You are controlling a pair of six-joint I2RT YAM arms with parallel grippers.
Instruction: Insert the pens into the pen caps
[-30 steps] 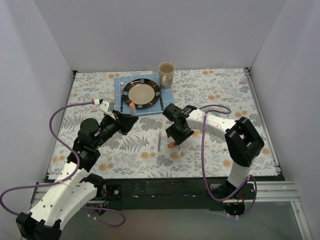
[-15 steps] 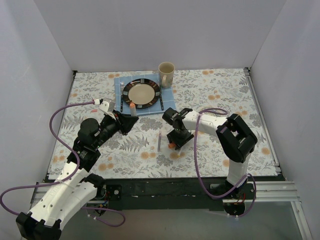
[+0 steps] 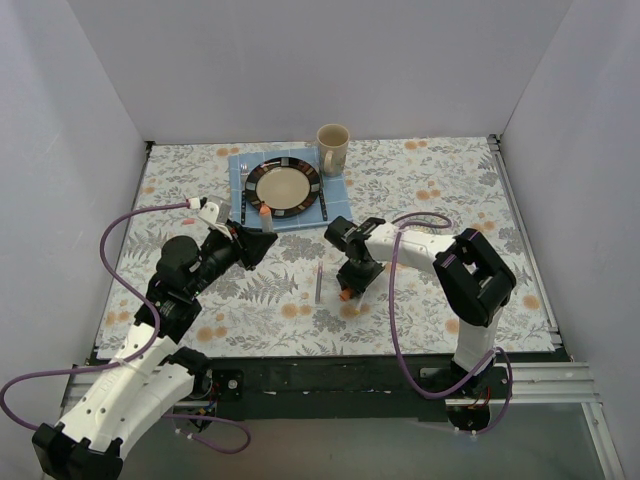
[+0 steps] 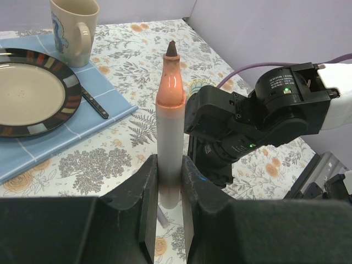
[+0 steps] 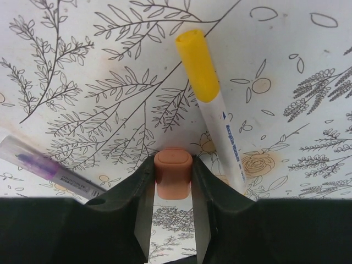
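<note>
Your left gripper [image 4: 169, 184] pinches the orange pen [image 4: 169, 110] upright, centre frame. Your right gripper [image 5: 172, 184] is clamped on the orange cap [image 5: 172, 171], bottom centre, maybe touching down. The yellow pen [image 5: 212, 104] lies just to its upper right.

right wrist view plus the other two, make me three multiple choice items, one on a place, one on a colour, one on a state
1. Where does the mug stand? A near edge; B on the blue placemat, at its far right corner; C left edge.
2. What colour is the pen cap in the right gripper? A yellow; B orange; C purple.
3. The pen in the left gripper is: A capped; B lying flat; C upright, tip bare.

B, its base rests on the mat's corner; B, the clamped cap shows orange in the right wrist view; C, its dark tip points up, uncapped.
</note>
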